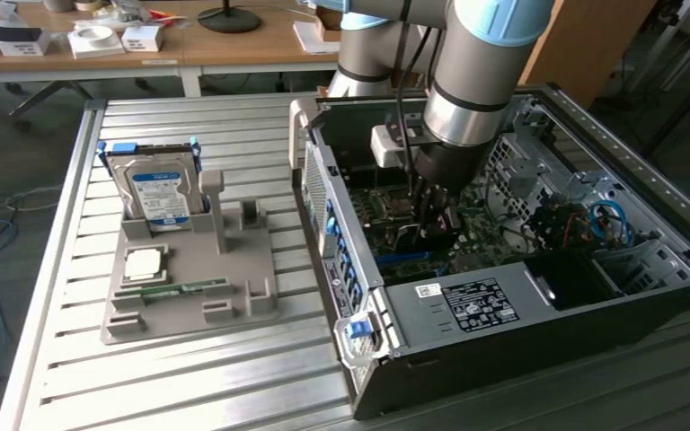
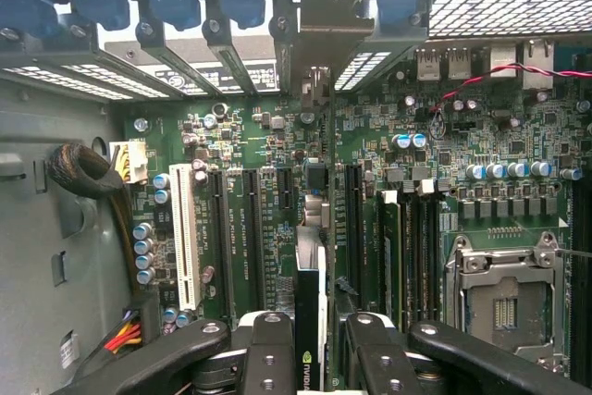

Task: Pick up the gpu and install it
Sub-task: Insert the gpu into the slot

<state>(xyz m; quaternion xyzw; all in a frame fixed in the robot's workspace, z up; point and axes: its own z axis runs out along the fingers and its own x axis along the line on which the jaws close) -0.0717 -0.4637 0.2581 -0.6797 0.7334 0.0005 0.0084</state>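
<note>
Slatted table (image 1: 201, 382) carries computer case (image 1: 501, 382), seemingly plastic holder (image 1: 190, 314).

Arm (image 1: 474, 85) vertical, jaws in grip.

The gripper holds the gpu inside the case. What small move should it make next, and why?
Probably a slow, straight move down toward the motherboard. The gripper holds the gpu edge-on over the board, among the long black slots, and it does not look seated. The card hides its own slot, so go gently.
</note>
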